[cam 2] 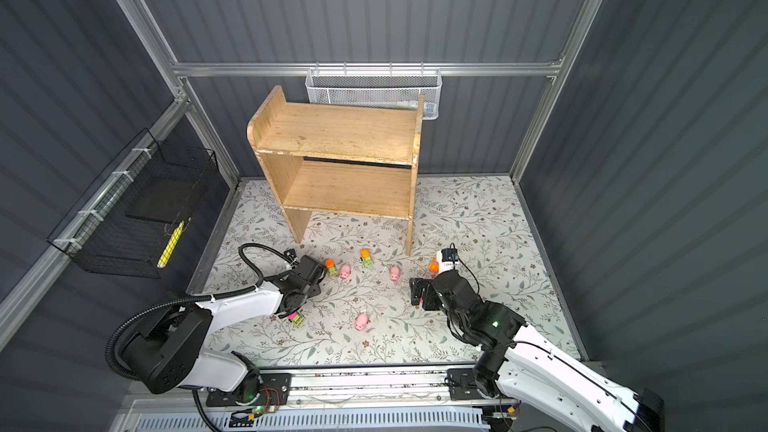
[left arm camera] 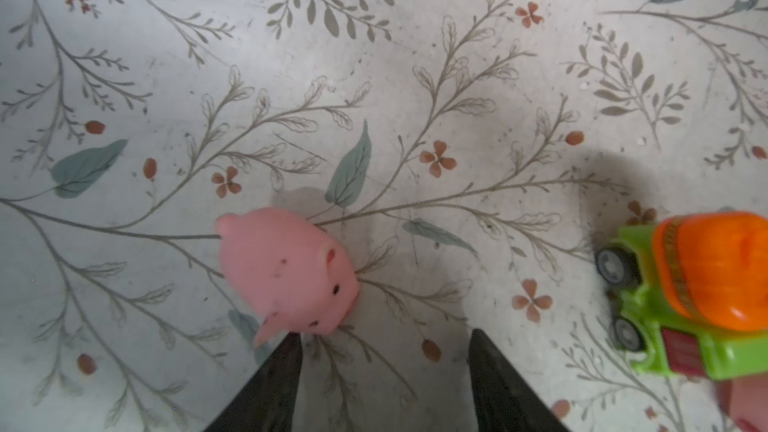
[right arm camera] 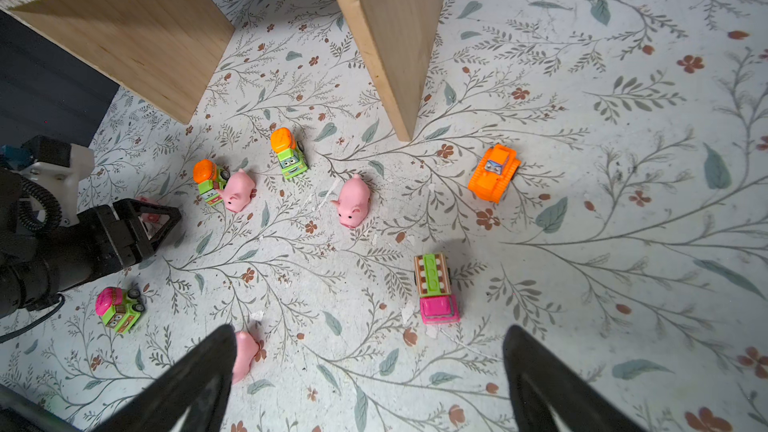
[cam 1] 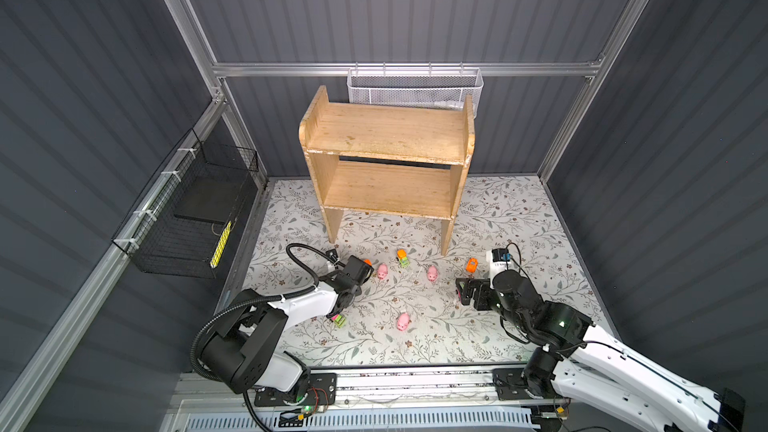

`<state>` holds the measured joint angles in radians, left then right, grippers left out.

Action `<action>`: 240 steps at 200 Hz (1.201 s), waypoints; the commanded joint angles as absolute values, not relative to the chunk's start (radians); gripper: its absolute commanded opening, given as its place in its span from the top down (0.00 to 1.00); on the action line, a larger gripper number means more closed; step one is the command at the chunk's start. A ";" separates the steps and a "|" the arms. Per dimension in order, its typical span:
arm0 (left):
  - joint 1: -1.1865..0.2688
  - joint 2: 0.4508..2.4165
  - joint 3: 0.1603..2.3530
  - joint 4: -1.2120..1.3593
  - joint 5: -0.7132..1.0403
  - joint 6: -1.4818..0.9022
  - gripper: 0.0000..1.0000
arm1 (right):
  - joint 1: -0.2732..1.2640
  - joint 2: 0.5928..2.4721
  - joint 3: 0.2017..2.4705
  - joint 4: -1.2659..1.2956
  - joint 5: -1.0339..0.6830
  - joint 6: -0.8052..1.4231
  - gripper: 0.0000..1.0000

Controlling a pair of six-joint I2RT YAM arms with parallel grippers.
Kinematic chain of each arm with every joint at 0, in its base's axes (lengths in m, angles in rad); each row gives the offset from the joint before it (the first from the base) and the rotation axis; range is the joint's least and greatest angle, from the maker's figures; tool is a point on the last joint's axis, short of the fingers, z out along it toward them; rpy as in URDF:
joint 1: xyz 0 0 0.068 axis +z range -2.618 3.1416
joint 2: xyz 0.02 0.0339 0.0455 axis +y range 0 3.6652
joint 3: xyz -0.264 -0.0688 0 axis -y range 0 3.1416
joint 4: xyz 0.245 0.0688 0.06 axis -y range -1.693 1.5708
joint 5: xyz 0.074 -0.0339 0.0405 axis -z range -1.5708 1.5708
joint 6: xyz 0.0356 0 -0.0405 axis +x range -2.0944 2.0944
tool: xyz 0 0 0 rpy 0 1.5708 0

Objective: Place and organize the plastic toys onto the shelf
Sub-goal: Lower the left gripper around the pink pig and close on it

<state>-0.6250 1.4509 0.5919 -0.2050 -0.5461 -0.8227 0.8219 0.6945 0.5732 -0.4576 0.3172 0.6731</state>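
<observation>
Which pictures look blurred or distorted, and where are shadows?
Left wrist view: the pig looks soft; the mixer truck throws a shadow on the floor. Right wrist view: the bulldozer is sharp, the jaws blurred, the shelf legs lean from the wide lens. In both top views: faint shadows, walls splay outward.

The left arm (cam 1: 299, 305) has smooth white shells and chunky black joints. A bumpy black hose (cam 1: 253, 302) runs along it, tied on with a white strap (cam 1: 283, 297), and a smooth black cable (cam 1: 289, 258) makes a loop. The right arm (cam 1: 623, 367) is white and black too, with tiny dark screws dotted on its white shell. A small green light (cam 1: 562, 323) glows on one black joint. Each arm stands on a black plate (cam 1: 322, 386) with screws. The left gripper (left arm camera: 385, 332) and the right gripper (right arm camera: 370, 326) each have two black, pointy fingers (right arm camera: 187, 388).
</observation>
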 commanded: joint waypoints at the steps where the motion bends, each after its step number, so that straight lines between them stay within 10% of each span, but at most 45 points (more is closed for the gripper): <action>1: -0.624 1.422 0.600 -0.243 -0.615 -0.844 0.35 | 0.827 0.695 0.576 -0.459 0.316 0.676 0.01; 240: -0.550 1.543 0.636 -0.237 -0.665 -0.926 0.47 | 0.827 0.733 0.583 -0.427 0.277 0.615 0.01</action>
<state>-0.5564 1.5379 0.6662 -0.2573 -0.6334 -0.9104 0.8219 0.7341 0.5732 -0.4465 0.2867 0.6270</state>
